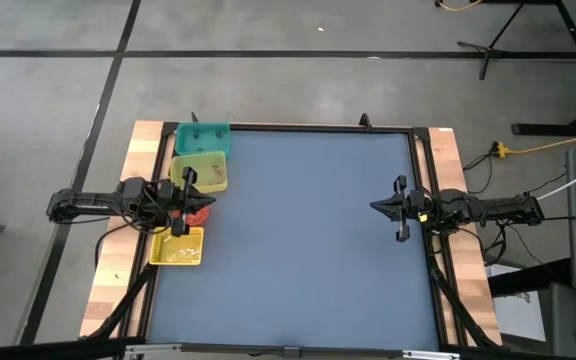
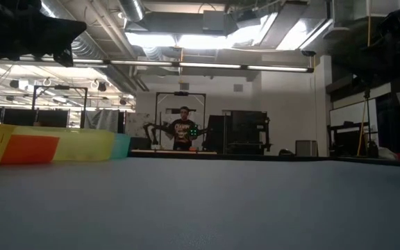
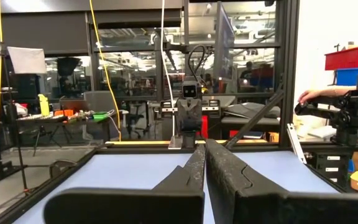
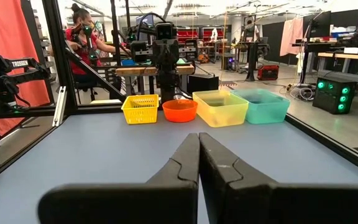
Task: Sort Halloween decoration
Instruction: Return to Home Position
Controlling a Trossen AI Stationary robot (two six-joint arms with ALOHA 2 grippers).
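In the bins (image 1: 180,134) trinkets (image 1: 182,254) barely show; left gripper (image 3: 202,149), right gripper (image 4: 197,138): fingers (image 4: 178,169) clenched, empty.

left tool (image 3: 203,149): closed | right tool (image 4: 199,140): closed (both level, facing each other)
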